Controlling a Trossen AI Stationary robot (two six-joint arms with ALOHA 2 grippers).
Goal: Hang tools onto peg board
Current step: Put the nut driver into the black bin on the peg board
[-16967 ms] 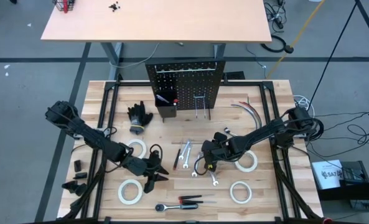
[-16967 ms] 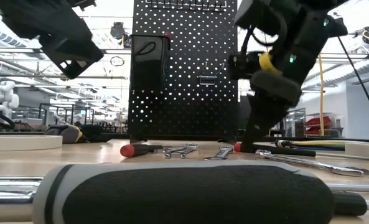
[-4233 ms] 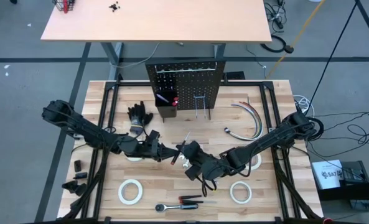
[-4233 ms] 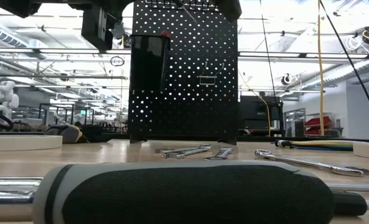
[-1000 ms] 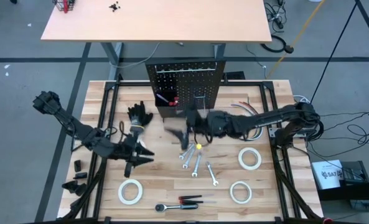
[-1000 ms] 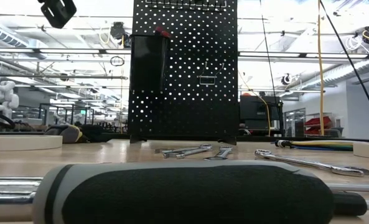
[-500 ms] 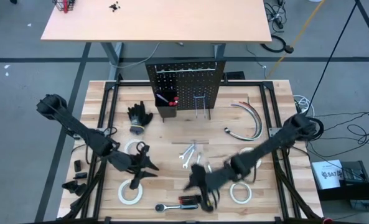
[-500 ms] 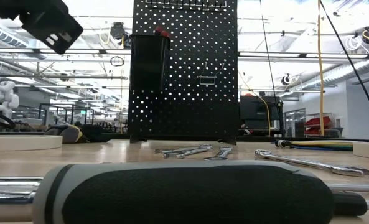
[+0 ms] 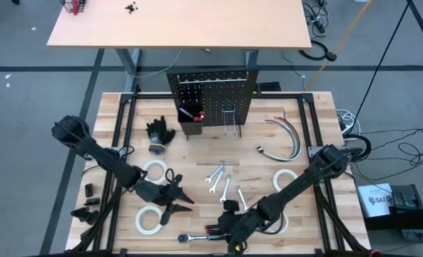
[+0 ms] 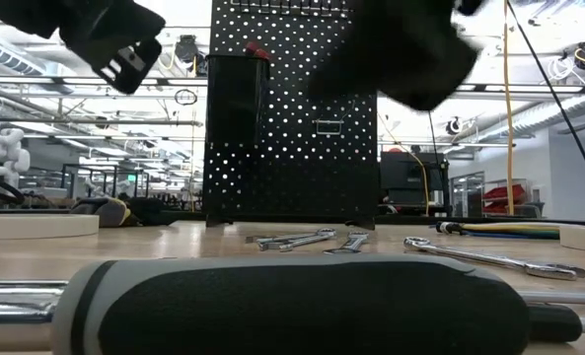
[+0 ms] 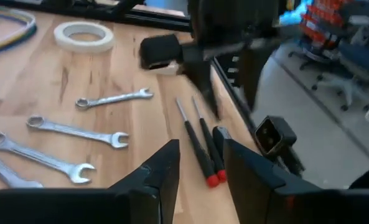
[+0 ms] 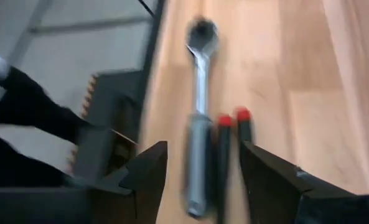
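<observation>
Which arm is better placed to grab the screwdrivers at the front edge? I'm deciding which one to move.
Probably the right: the right gripper hangs open directly over the screwdrivers and ratchet, while the left gripper hovers farther off near a tape roll.

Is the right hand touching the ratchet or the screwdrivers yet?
Apart. In the right wrist view the right hand hangs open above the ratchet and two screwdrivers, which lie flat on the table between its fingers, ungripped.

A pair of black gloves [image 9: 159,133] lies on the slatted wooden tabletop [image 9: 297,135]. Across that tabletop, thin curved cables [image 9: 286,135] arc. Beyond it stands a tan desk [image 9: 179,25], bearing what may be small black screws [image 9: 131,8].
</observation>
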